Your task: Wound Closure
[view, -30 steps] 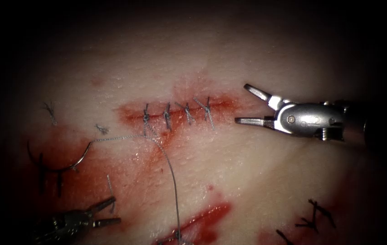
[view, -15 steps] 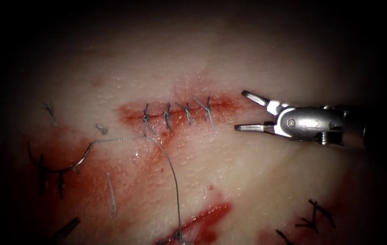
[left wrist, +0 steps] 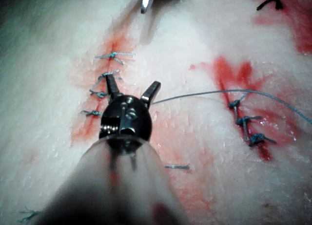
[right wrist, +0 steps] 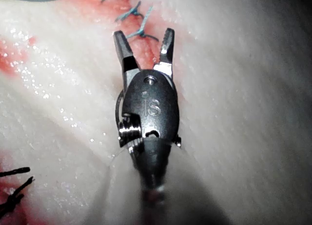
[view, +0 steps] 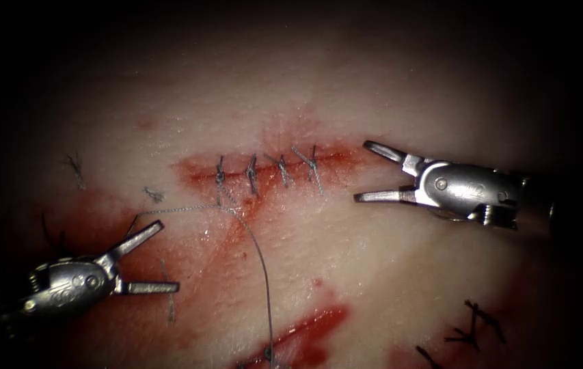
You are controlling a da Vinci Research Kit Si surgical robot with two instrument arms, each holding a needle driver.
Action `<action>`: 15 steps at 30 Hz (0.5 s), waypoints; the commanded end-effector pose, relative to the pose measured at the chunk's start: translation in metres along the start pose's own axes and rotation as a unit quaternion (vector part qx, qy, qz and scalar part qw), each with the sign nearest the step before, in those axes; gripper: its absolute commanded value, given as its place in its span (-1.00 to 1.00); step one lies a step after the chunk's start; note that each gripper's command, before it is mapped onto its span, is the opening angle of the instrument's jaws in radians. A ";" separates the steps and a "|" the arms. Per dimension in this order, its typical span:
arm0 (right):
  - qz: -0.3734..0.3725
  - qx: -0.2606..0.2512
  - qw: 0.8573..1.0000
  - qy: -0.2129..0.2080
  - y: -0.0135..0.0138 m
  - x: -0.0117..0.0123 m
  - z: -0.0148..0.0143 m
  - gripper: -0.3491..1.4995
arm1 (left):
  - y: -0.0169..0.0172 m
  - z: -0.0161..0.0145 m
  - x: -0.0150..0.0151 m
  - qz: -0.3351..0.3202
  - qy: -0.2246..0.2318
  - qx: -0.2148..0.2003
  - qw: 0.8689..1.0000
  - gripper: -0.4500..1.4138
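**Both grippers empty, needle loose on the tissue**

Endoscope first. My left gripper [view: 168, 256] sits at eight o'clock from the cut [view: 270, 169], jaws spread wide, holding nothing. The needle [view: 132, 223] lies flat on the tissue [view: 373, 273], left of the cut and not in it. I see its tail end by the upper jaw and its other end at the left; the middle of the curve is under the tool. The thread [view: 258, 260] runs from that tail to the leftmost stitch, then loops away toward six o'clock. My right gripper [view: 361, 171] hangs at three o'clock off the cut's end, wide open, empty.

Left wrist view: left gripper [left wrist: 132, 81] open, thread [left wrist: 195, 94] trailing off beside one jaw.

Right wrist view: right gripper [right wrist: 144, 35] open just short of the stitches [right wrist: 139, 20].

Handling, as I judge it: the needle is thin, stiff steel, slick with red fluid [view: 305, 328], best gripped on the body of the curve. The thread is light and limp.

Against half a second ago: my left gripper has come up from the lower edge onto the needle. The right has barely shifted; needle and thread lie as they did.
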 end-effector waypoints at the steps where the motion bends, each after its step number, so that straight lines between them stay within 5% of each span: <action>1: -0.001 0.011 1.000 -0.004 0.0003 0.0004 0.0007 0.86 | -0.0011 0.0008 -0.0004 0.003 0.007 -0.006 1.000 0.19; 6: 0.006 0.039 0.998 -0.043 -0.0002 0.0009 0.0001 0.71 | -0.0041 0.0008 -0.0016 0.004 0.008 -0.011 1.000 0.19; 15: 0.007 0.036 0.998 -0.044 -0.0001 0.0010 0.0007 0.86 | -0.0048 0.0011 -0.0043 0.015 0.025 -0.025 0.999 0.15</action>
